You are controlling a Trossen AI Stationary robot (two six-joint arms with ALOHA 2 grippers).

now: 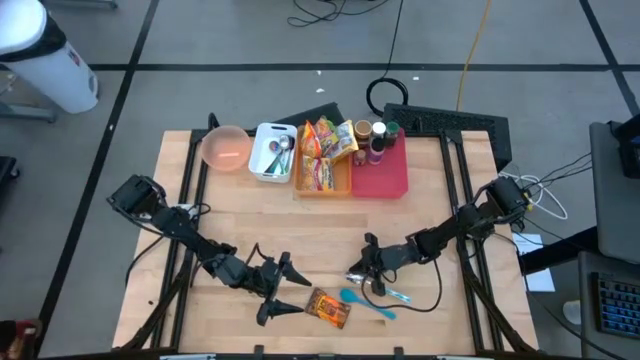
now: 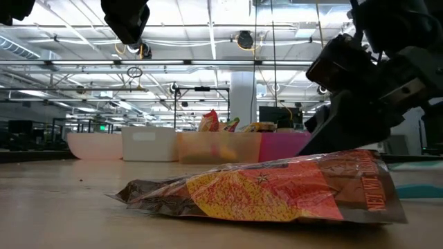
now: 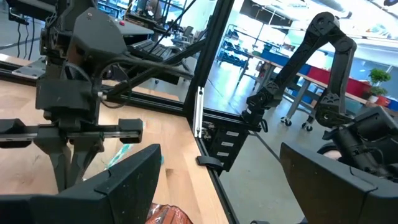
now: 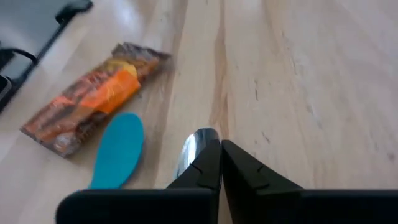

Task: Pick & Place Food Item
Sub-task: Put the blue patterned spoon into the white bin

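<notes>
The food item, an orange and brown snack packet (image 1: 328,308) (image 2: 270,190) (image 4: 93,96), lies flat on the wooden table near its front edge. My left gripper (image 1: 283,290) (image 3: 217,180) hangs open just left of the packet, fingers level and pointing at it, touching nothing. Just right of and beyond the packet, my right gripper (image 1: 357,273) (image 4: 219,149) is shut, its tips slanting down to the table. A shiny metal piece (image 4: 193,144) lies against its fingertips. A blue spoon (image 1: 365,300) (image 4: 118,149) lies between this gripper and the packet. My right gripper has the shiny metal piece (image 4: 194,140) right beside one shut fingertip (image 4: 208,163), low over the table. The fingers slant down from the table's right side. Whether they pinch the metal piece or only lie against it, I cannot tell.
Along the far edge stand a pink bowl (image 1: 225,148), a white bin (image 1: 258,160) with utensils, an orange bin (image 1: 300,185) of snack packets and a red bin (image 1: 385,180) with bottles. Bare wood lies between those containers and the grippers.
</notes>
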